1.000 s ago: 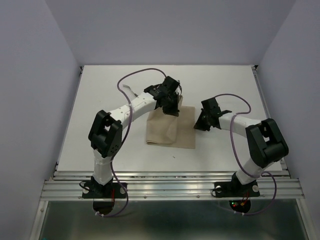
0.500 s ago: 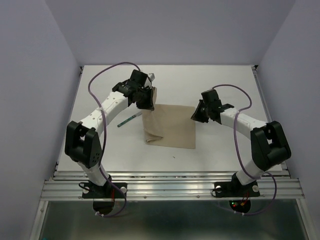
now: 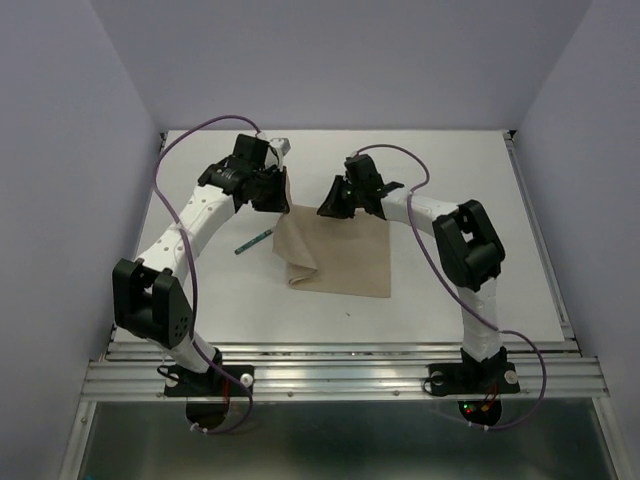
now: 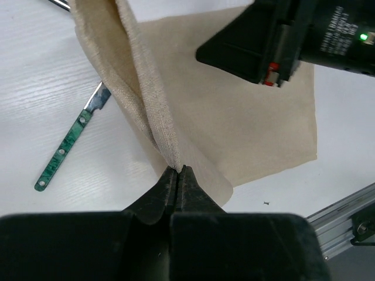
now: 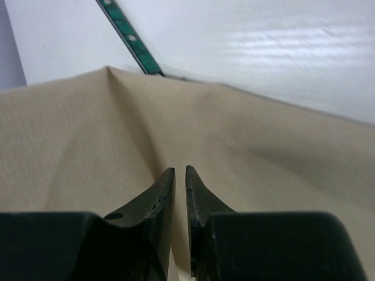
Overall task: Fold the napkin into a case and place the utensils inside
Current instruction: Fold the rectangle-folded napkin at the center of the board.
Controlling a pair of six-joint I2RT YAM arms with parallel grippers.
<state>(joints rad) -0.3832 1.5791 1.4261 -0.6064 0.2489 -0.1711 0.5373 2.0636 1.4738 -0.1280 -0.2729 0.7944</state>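
Pinching the napkin's (image 3: 345, 262) raised far-left corner, the left gripper (image 4: 177, 171) sits beside the right gripper (image 5: 180, 173), poised at its far edge, grip unclear.

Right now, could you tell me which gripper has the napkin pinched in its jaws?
The left gripper: its jaws are shut on the lifted napkin, while the right gripper has its jaws slightly apart.

green-handled utensil (image 4: 64, 149) tip hidden under napkin (image 4: 234, 117) fold, second utensil (image 4: 60, 4) cut by top edge
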